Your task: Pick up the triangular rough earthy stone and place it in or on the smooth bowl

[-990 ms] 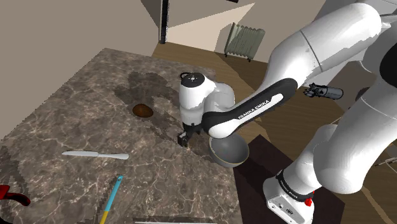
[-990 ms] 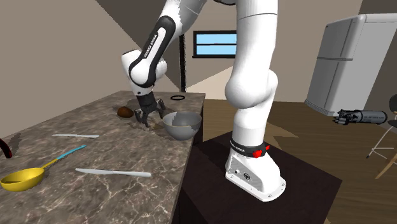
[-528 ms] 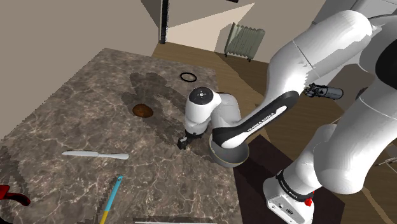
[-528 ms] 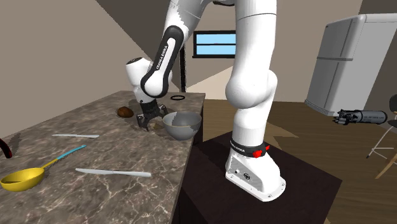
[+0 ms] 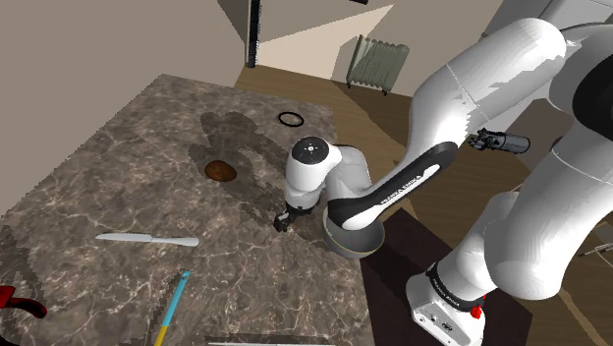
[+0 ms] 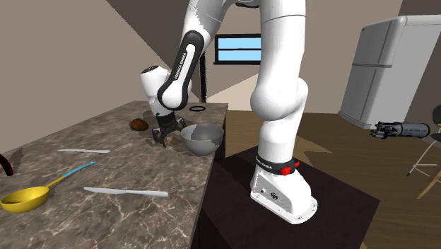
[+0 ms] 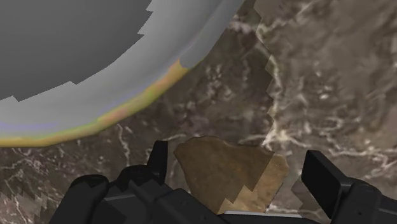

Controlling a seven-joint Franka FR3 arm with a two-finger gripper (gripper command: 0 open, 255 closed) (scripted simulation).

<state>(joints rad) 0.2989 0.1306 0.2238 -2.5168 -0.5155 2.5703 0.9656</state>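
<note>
The stone point(image 7: 222, 175) is a tan-brown, rough, angular lump lying on the dark marble counter point(image 7: 318, 76). My black gripper point(image 7: 240, 164) is open and straddles it, one finger on each side. I cannot tell whether the fingers touch it. The grey smooth bowl point(image 7: 76, 57) is just beyond the stone, its rim close by. In the shoulder view the gripper point(image 5: 283, 218) is low over the counter, just left of the bowl point(image 5: 356, 236). In the second exterior view the gripper point(image 6: 162, 137) hangs just left of the bowl point(image 6: 201, 139).
A round brown object point(image 5: 220, 170) lies further left on the counter. A white knife point(image 5: 147, 239), a blue-handled utensil point(image 5: 172, 303) and a black ring point(image 5: 289, 119) lie around. A yellow spoon point(image 6: 21, 200) and a second knife point(image 6: 126, 191) lie near the counter's end.
The hand stayed beside the bowl and dropped slightly lower over the counter. Over the last half second it has barely moved.
</note>
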